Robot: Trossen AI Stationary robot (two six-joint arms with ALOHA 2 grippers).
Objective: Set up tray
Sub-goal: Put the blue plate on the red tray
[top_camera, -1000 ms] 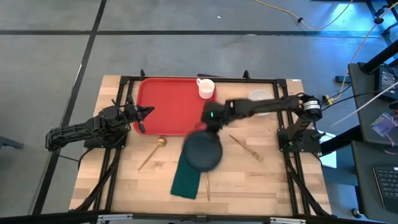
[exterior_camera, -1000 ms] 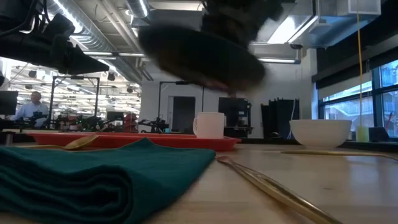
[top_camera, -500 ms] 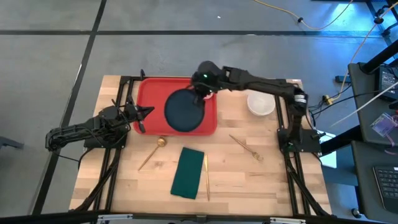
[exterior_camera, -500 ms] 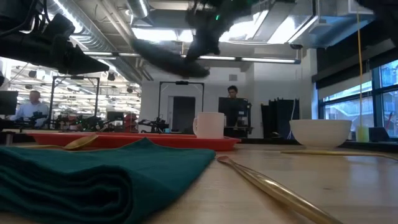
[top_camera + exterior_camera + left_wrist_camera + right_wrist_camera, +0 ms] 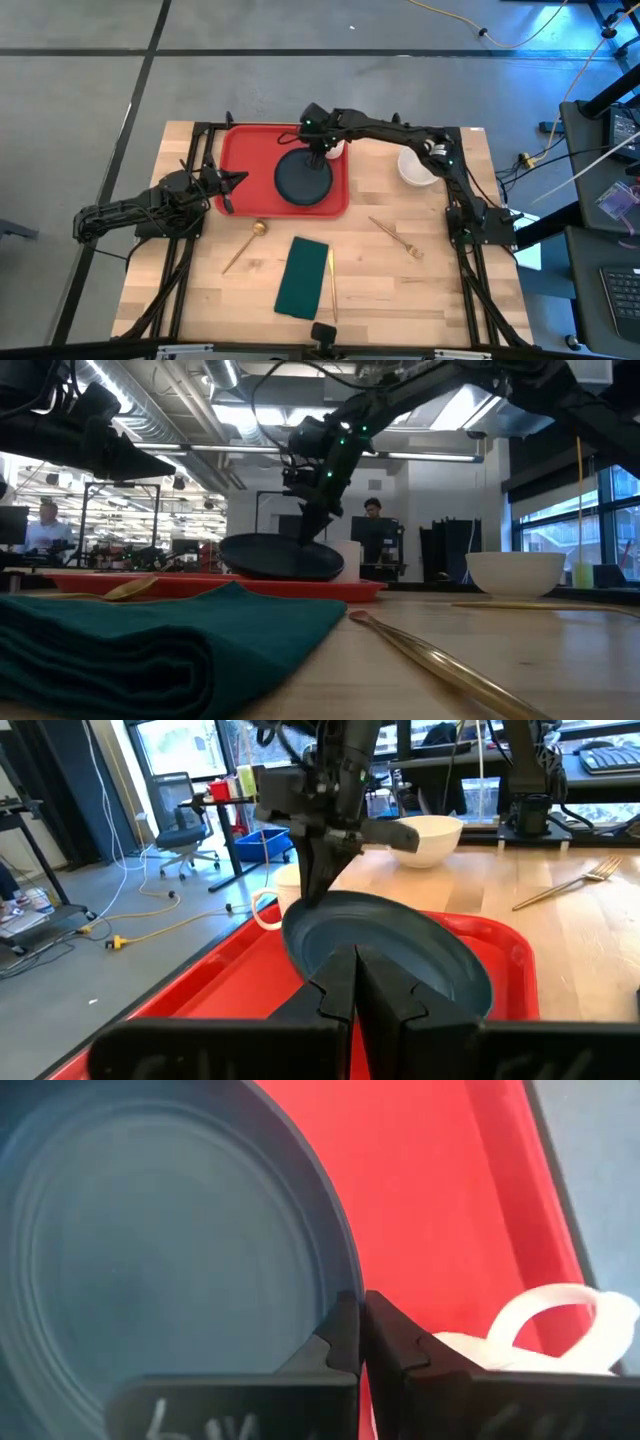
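The red tray (image 5: 245, 160) lies at the table's far left. My right gripper (image 5: 317, 152) hangs over the tray's right half, shut on a dark blue plate (image 5: 303, 180), also in the low view (image 5: 280, 558). The plate sits low over the tray. Whether it touches the tray floor, I cannot tell. A white mug (image 5: 335, 148) stands in the tray's far right corner, right behind that gripper. My left gripper (image 5: 238, 180) waits shut over the tray's left edge, pointing at the plate (image 5: 390, 955). My right gripper pinches the plate's rim (image 5: 345, 1285) between its two fingers, at the far edge beside the mug (image 5: 540, 1330). The fingers come from above, pointing down. The plate is tilted, its held far edge higher than its near edge (image 5: 250, 570).
A white bowl (image 5: 418, 168) stands right of the tray. A folded green napkin (image 5: 302, 277) lies near the front, with a gold utensil (image 5: 332, 285) beside it. A gold spoon (image 5: 245, 245) lies on the left and a gold fork (image 5: 395, 237) on the right. People show in the room behind.
My right gripper carried the plate from above the napkin toward the table's far left and over the tray. It then lowered the plate until it hangs just above the tray floor. The plate tipped on the way and is now closer to level.
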